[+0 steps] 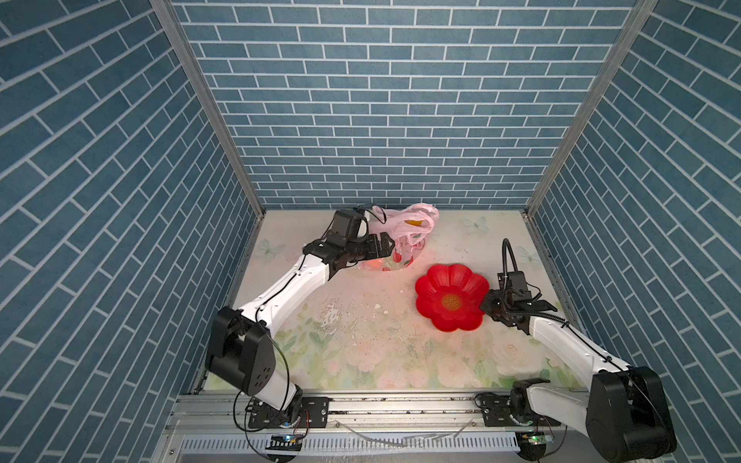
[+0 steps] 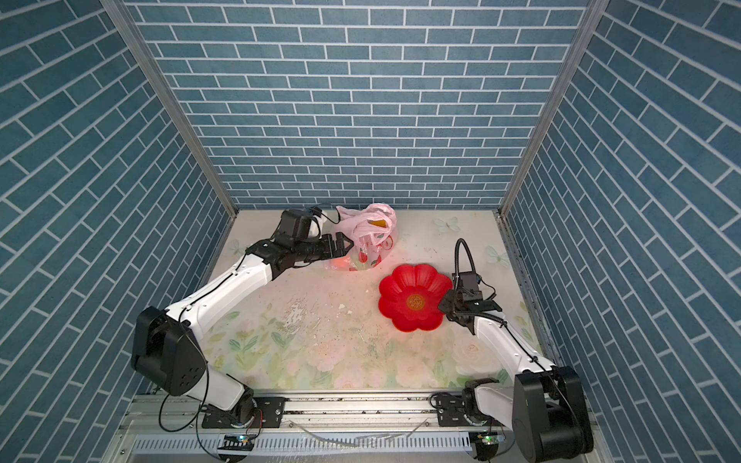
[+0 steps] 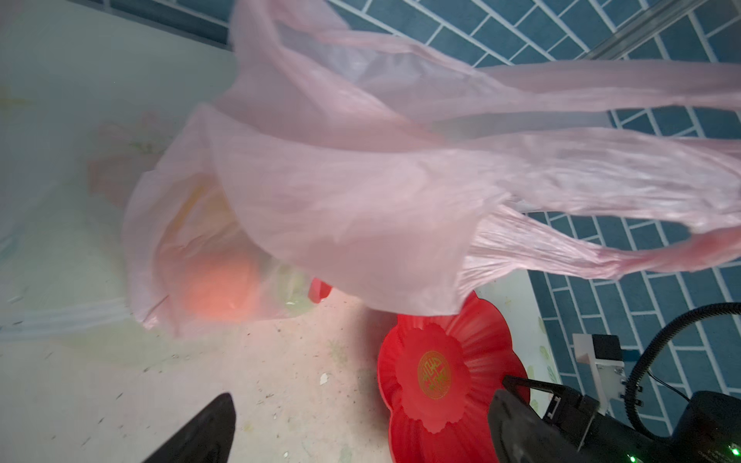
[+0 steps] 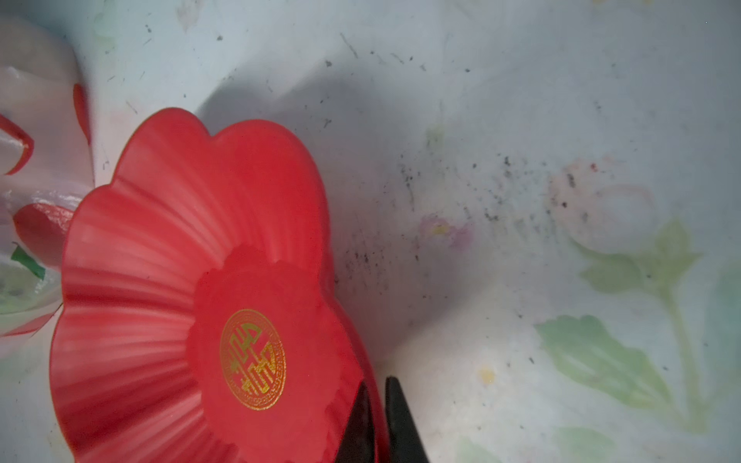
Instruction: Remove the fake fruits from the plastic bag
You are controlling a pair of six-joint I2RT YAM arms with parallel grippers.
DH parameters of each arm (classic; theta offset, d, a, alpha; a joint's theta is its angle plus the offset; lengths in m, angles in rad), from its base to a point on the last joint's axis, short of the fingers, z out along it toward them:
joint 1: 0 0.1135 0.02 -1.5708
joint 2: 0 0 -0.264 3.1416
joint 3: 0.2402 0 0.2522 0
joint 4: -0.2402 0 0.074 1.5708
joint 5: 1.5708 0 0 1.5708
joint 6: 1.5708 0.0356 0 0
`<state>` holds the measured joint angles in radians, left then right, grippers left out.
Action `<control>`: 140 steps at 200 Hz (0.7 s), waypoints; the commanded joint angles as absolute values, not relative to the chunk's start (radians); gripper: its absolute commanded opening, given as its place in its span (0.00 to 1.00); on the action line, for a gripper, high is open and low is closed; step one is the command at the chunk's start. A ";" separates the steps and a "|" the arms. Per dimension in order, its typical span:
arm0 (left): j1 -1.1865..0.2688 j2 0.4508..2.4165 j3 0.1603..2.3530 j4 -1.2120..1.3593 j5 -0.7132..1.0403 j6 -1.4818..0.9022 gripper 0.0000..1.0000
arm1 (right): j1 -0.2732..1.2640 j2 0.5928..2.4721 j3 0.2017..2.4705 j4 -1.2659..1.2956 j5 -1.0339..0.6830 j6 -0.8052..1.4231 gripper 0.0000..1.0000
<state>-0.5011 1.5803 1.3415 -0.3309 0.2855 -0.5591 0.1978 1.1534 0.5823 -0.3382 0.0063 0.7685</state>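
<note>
plastic bag (image 3: 361, 200): orange fruit (image 3: 220, 284) inside | right wrist: right tool (image 4: 379, 385) clamps dish (image 4: 160, 240)

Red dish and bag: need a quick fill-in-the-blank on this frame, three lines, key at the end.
The right gripper is shut on the rim of the red ____-shaped dish.
The left gripper is ____, beside the plastic bag.
An orange fruit lies ____ the bag.
Missing: flower; open; inside
</note>
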 commanded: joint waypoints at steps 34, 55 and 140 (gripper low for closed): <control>-0.663 1.643 1.539 -0.511 0.037 -0.425 0.99 | 0.181 1.140 0.555 -0.420 0.039 0.755 0.28; -0.727 1.640 1.585 -0.577 -0.157 -0.329 0.98 | 0.180 1.112 0.566 -0.442 0.038 0.746 0.36; -0.810 1.782 1.643 -0.517 -0.579 0.262 0.99 | 0.181 1.015 0.613 -0.525 0.038 0.701 0.47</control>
<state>-0.8116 1.7378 1.6657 -0.5816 -0.4717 0.0311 0.1829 1.0397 0.5735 -0.4767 0.0227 0.7204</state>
